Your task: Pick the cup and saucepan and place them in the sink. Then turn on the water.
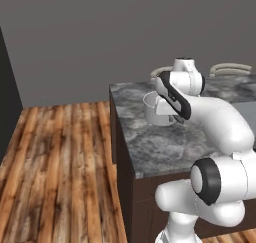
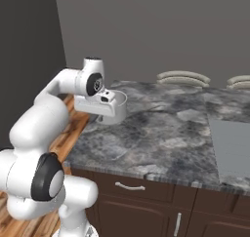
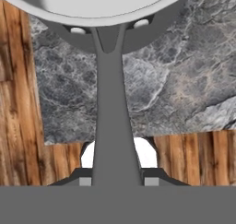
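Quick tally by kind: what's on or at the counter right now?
Saucepans: 1, the saucepan, its handle between the fingers of the gripper
Counters: 1, the grey marble counter
Sinks: 1, the sink, at the counter's right edge
Chair backs behind the counter: 2, and
Total: 5

Bare counter (image 2: pixel 161 138) lies open between saucepan (image 2: pixel 117 104) and sink (image 2: pixel 232 148).
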